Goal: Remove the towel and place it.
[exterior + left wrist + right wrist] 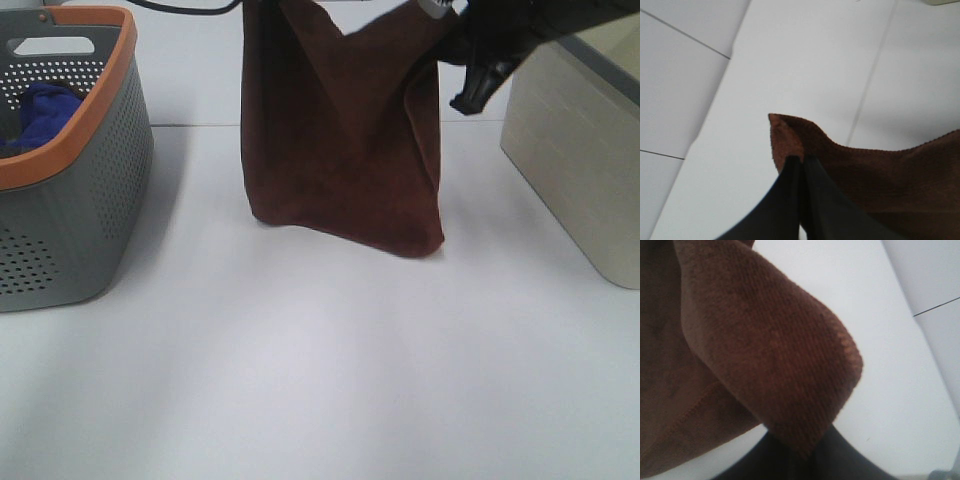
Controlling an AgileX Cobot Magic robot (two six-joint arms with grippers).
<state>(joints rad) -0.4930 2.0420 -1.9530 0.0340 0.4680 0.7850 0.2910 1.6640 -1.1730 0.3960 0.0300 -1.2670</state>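
The dark reddish-brown towel [345, 130] hangs spread between my two grippers above the white table [320, 380], its lower edge near or just touching the surface. My left gripper [801, 161] is shut on one upper corner of the towel [790, 137]; in the exterior high view this gripper is above the frame. My right gripper [450, 30] is shut on the other upper corner, and the cloth [770, 350] drapes over its fingers in the right wrist view. No barcode tag shows.
A grey perforated basket with an orange rim [100, 120] stands at the left with a blue cloth [42, 115] inside. A beige box [580, 170] stands at the right edge.
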